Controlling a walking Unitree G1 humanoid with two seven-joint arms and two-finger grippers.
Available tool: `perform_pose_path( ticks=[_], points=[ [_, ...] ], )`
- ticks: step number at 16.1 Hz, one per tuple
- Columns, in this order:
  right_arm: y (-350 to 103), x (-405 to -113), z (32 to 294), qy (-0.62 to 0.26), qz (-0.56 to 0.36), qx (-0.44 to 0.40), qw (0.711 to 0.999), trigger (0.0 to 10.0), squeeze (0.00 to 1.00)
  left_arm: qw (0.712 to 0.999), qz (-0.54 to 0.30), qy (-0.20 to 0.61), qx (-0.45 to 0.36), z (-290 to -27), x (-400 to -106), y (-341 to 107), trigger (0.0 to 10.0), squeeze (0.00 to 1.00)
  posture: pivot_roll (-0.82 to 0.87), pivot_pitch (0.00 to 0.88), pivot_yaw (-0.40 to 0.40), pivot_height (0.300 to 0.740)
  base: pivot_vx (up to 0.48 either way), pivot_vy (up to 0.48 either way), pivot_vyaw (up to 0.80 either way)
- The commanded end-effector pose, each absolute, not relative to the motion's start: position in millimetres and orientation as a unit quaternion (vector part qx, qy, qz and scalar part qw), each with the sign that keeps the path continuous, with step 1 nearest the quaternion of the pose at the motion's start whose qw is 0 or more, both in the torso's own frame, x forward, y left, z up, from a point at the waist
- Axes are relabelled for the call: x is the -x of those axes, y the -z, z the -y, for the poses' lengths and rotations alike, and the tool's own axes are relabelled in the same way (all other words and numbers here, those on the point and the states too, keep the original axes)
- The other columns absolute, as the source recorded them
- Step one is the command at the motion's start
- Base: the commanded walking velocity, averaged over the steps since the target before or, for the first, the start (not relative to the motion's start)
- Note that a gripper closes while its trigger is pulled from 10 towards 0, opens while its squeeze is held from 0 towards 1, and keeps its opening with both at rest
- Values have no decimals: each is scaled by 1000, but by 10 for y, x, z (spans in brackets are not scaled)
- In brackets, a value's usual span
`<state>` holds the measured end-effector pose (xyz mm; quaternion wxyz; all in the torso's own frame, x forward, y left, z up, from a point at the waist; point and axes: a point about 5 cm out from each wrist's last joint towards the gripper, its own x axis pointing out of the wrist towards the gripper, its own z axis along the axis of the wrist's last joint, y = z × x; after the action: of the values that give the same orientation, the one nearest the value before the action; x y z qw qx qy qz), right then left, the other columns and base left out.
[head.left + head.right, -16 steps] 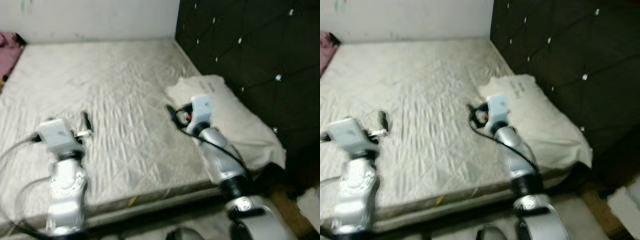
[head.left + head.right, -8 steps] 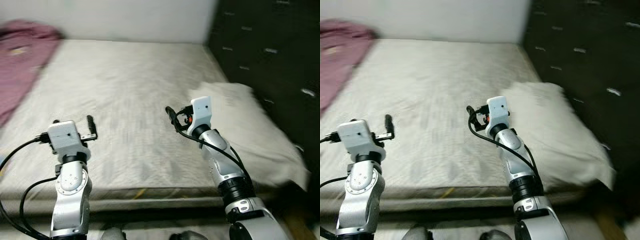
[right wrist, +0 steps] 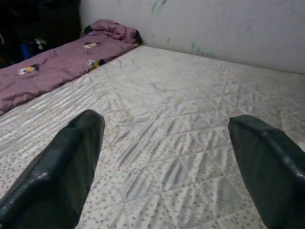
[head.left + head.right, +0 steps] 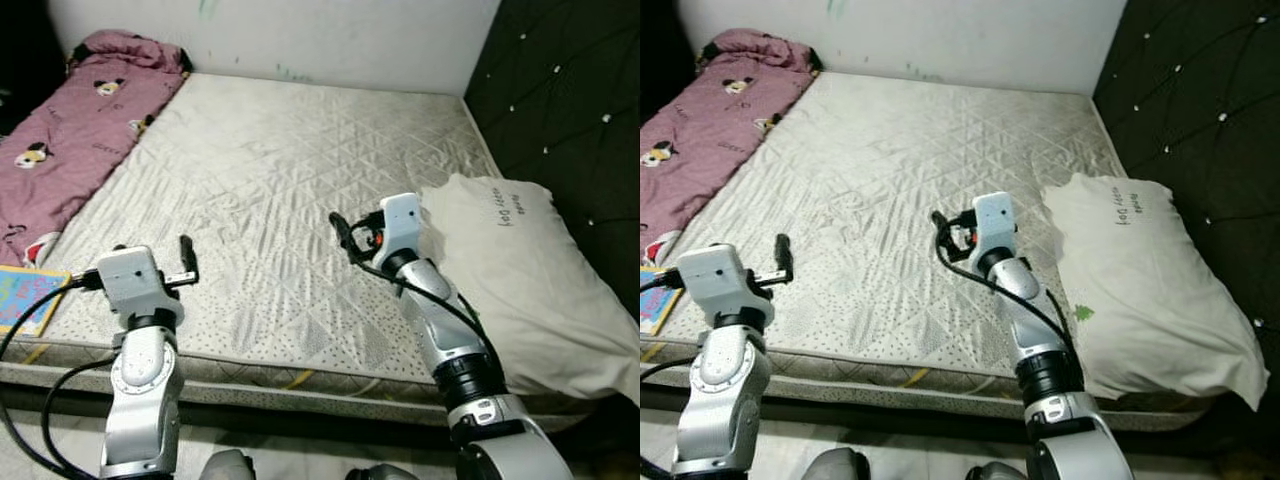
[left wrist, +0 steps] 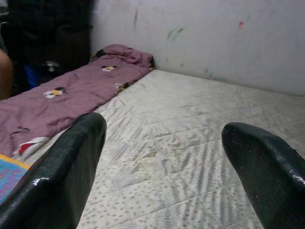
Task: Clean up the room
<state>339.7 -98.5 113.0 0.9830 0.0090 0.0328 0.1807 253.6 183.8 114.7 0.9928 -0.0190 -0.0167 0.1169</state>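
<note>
Mattress (image 4: pixel 300 170) bare; both grippers (image 4: pixel 186 262) (image 4: pixel 345 234) wide open, empty (risk: fingers snagging pink blanket (image 4: pixel 75 120) mid-reach).

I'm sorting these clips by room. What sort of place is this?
Most likely a bedroom: a bare quilted mattress lies against a dark tufted headboard, with a white pillow at that end and a pink cartoon-print blanket along the far side.
</note>
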Motion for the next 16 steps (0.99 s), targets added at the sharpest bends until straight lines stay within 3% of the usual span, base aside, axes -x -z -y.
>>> perform_pose_path(
  ticks=[1, 5, 16],
  points=[
    [-1167, -3422, 956, -185, -36, -16, 982, 10000, 0, 992, 18, -119, 23, -1852, -2540, -1172, 10000, 0, -5, 0, -43, 740, 0, 480, 0],
    [-1160, -3425, 954, -186, -38, -16, 982, 10000, 0, 992, 18, -121, 29, -1863, -2545, -1176, 10000, 0, -5, 0, -45, 740, 0, 480, -722],
    [-1152, -3423, 938, -196, -43, -17, 979, 10000, 0, 992, 19, -118, 32, -1846, -2561, -1176, 10000, 0, -6, 0, -49, 740, 0, 480, 0]
  ],
)
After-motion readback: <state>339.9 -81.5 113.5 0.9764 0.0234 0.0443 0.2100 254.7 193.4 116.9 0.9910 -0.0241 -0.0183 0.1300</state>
